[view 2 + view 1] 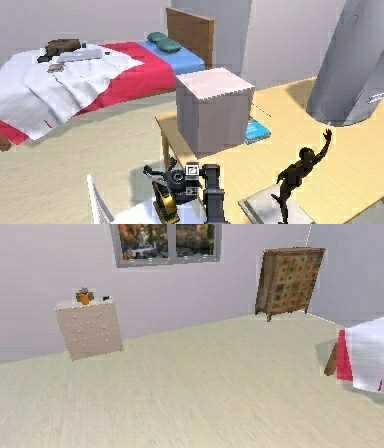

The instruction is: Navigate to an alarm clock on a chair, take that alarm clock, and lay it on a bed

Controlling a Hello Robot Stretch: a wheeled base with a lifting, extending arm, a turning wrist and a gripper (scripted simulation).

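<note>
One gripper [158, 176] low in the arm side view; can't tell if its jaws are apart or together, nor whether it holds anything. Small yellowish thing [166, 200] shows just below it, beside a white chair [95, 200]. Bed [80, 75] well apart across open floor [60, 170]. Pink box [213, 105] at wooden table's [290, 135] bedward corner, dark statue [300, 175] near its front edge. Forward view: bare floor, dresser [90, 329], cabinet [288, 282] by walls.

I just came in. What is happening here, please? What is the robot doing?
The robot is in a bedroom. Its hand is low in the arm side view, close to a white piece of furniture; I cannot tell whether it holds anything. The bed, with a red cover and white sheet, lies farther out on that side. Ahead stand a pale dresser and a brown cabinet.
</note>
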